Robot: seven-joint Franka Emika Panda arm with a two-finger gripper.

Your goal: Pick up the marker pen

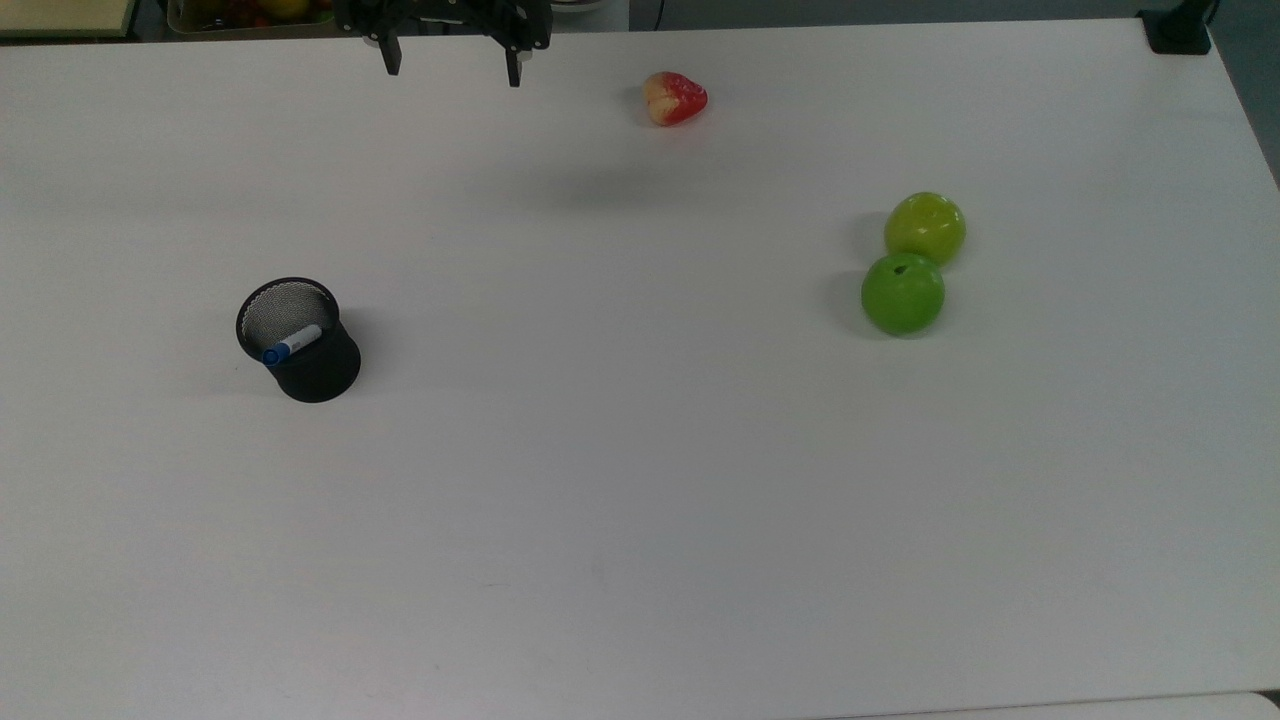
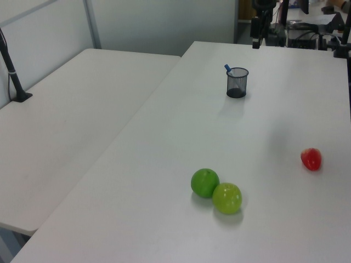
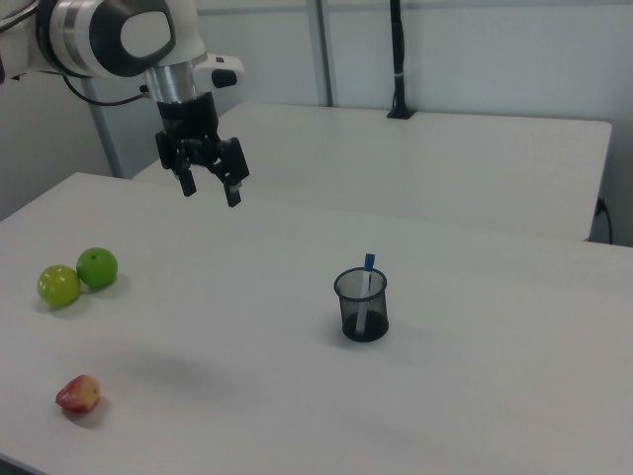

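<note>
Right view: pincer (image 3: 211, 193) spread, high above table (image 3: 297, 396), marker pen (image 3: 366, 287) well apart.

marker pen (image 1: 293, 343): 1 | mesh cup (image 1: 301, 342): 1 | green apples (image 1: 903, 293) (image 1: 925, 228): 2 | red-yellow fruit (image 1: 675, 98): 1 | white surface (image 1: 640, 480): 1 | gripper (image 1: 451, 66): 1

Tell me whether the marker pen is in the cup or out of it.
In. The marker pen stands tilted inside the black mesh cup, its blue cap poking above the rim; the open gripper hangs far off.
</note>
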